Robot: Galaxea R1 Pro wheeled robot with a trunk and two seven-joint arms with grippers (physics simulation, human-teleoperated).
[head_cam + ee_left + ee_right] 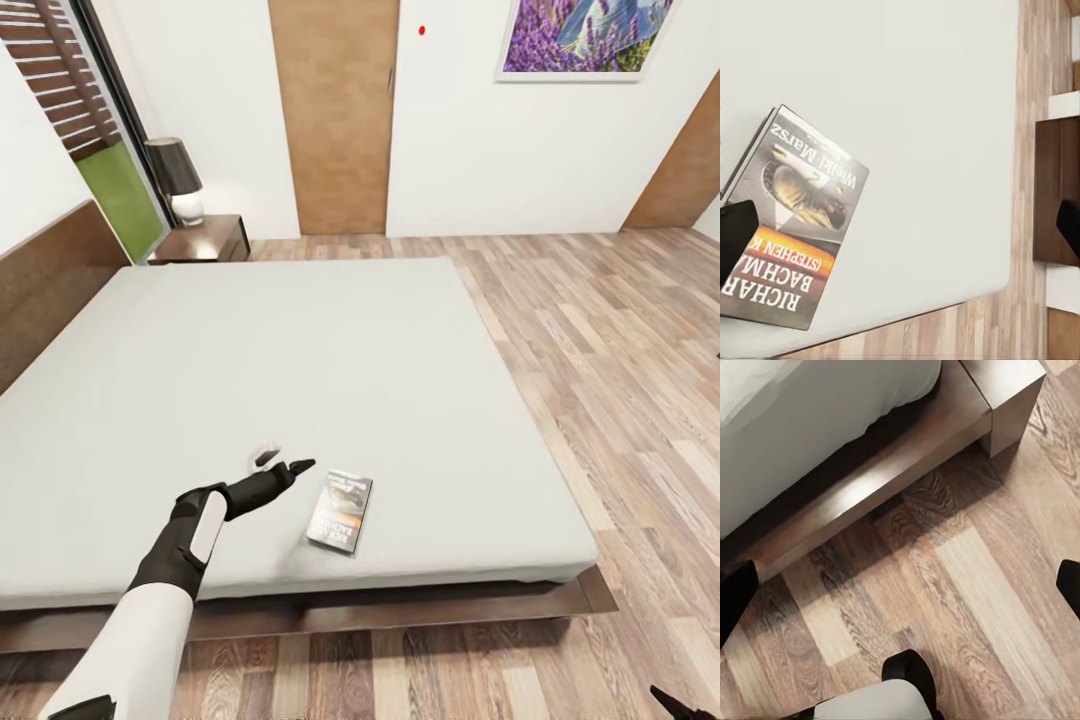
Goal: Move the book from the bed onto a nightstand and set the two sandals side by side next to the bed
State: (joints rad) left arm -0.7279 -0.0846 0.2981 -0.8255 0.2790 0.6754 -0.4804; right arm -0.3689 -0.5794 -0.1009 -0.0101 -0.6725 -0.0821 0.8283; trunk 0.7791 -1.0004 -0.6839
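The left gripper (pixel 283 464) hovers over the bed (pixel 300 350) with jaws spread, gripping nothing. The book (pixel 341 511) lies flat just beside it, near the bed's edge. The right gripper (pixel 900 585), jaws apart, faces floor (pixel 967 577).

Head view: high, at the foot-side corner of the bed (pixel 300 350), looking forward and down across the mattress toward the far wall, door (pixel 335 110) and nightstand (pixel 205 240); wide, takes in most of the bed and the floor (pixel 620 340) to its right.

Left wrist view: close above the mattress, looking down along the left gripper (pixel 900 225) fingers at the book (pixel 795 225), the bed edge and a strip of floor beyond. Shares the book (pixel 341 511) and mattress with the head view.

Right wrist view: low, near the floor (pixel 967 577), looking down at the planks and the bed's wooden frame corner (pixel 1005 397). Shares the bed frame (pixel 590 595) and floor with the head view.
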